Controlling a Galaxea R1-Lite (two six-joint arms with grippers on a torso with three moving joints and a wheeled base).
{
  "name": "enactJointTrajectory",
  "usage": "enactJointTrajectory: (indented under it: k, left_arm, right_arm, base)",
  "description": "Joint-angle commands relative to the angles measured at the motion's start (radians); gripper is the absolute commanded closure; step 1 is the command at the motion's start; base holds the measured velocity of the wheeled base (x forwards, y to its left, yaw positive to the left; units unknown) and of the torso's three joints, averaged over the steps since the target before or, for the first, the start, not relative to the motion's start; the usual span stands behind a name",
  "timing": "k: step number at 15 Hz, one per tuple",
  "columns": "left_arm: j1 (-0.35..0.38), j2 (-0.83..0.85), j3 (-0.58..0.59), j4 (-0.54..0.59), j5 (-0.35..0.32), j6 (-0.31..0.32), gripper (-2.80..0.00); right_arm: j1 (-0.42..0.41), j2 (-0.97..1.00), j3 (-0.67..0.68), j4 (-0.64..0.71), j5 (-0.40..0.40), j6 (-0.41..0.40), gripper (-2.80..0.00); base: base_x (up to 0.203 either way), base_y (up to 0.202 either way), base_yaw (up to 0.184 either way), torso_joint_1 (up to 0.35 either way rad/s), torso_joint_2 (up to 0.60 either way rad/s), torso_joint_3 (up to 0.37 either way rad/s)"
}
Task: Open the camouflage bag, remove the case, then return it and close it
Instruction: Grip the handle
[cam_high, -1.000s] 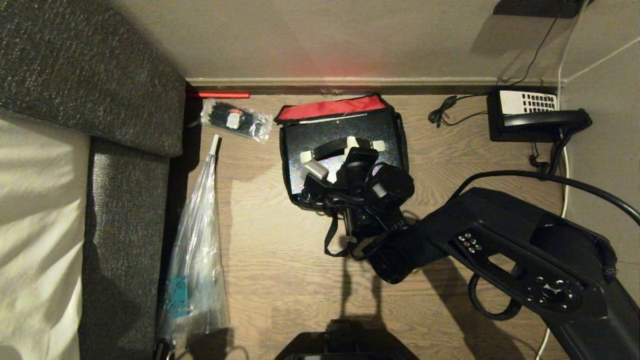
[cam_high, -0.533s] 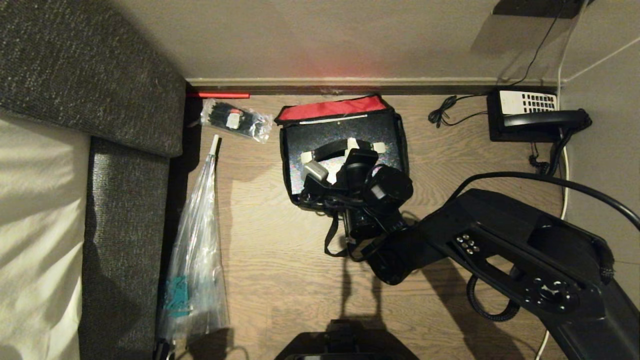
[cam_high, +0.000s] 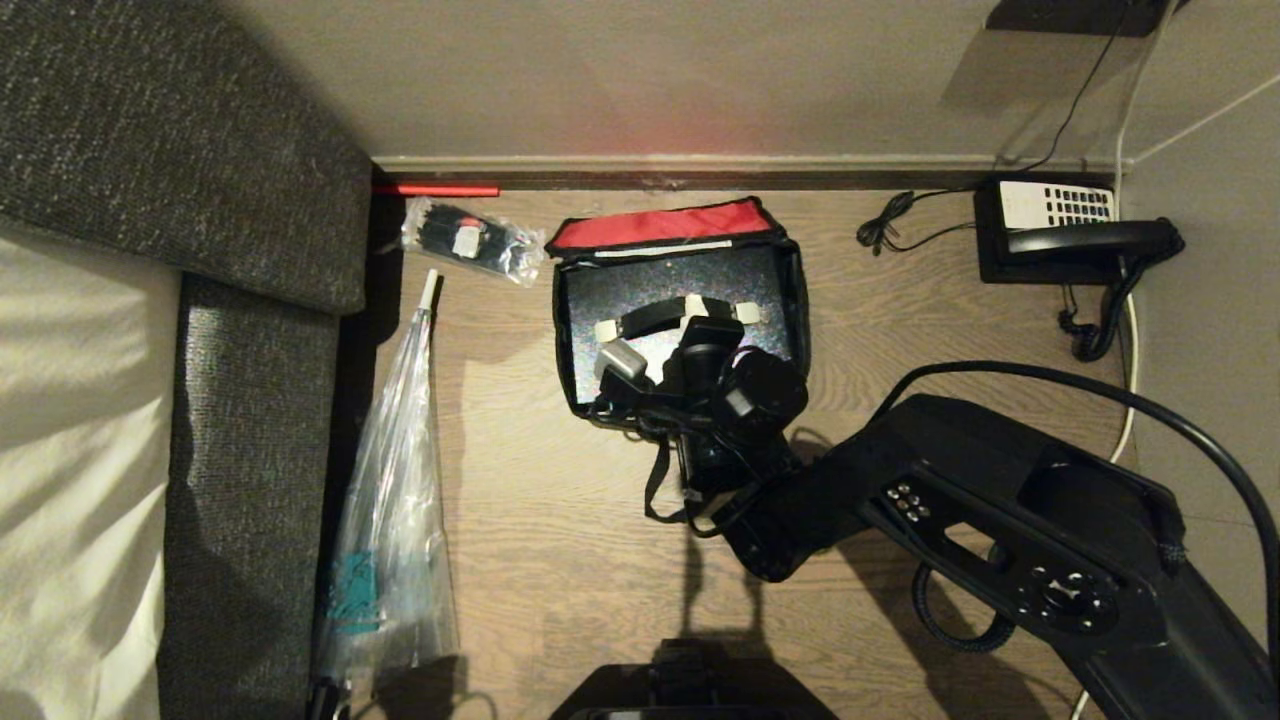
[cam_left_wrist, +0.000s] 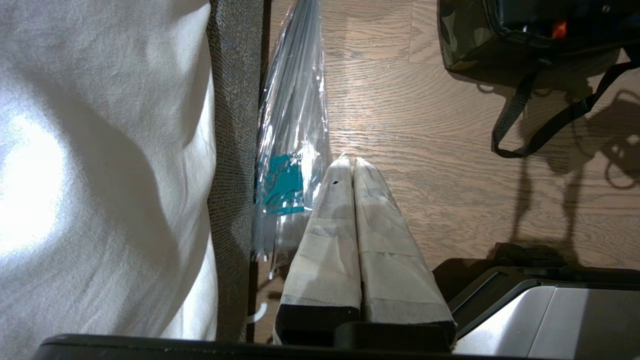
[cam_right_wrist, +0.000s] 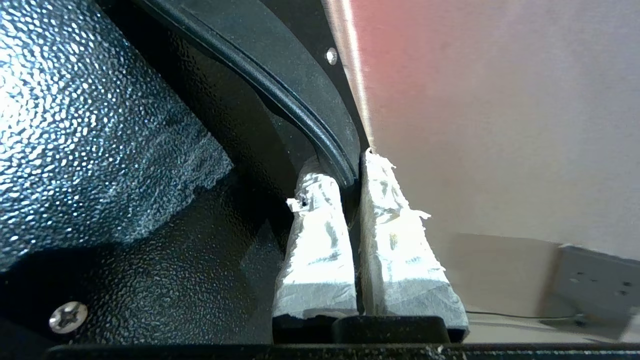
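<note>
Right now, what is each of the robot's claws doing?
Left gripper: shut, empty, parked above the floor.
Right gripper: shut on the case's handle, over the camouflage bag.

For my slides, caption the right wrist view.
Right gripper shut on the case's handle beside its speckled black case.

The camouflage bag (cam_left_wrist: 462, 42) is green-black with a red lid lining (cam_high: 660, 224). The case (cam_high: 660, 285) is speckled glittery black, its handle (cam_high: 665, 317) black with white ends. The floor (cam_high: 560, 560) is brown woodgrain.
</note>
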Motion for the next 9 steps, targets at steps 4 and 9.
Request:
enactJointTrajectory:
  k: [4, 9]
  left_arm:
    - [0.0, 0.001, 0.0, 0.0, 0.0, -0.001, 0.0]
    - [0.0, 0.001, 0.001, 0.0, 0.0, -0.001, 0.0]
  right_arm:
    - [-0.003, 0.056, -0.017, -0.008, -0.035, 0.004, 0.0]
    - [-0.012, 0.111, -0.033, -0.008, -0.073, 0.03, 0.0]
  base:
    - [0.0, 0.0, 0.0, 0.0, 0.0, 0.0]
    - [0.0, 0.0, 0.0, 0.0, 0.0, 0.0]
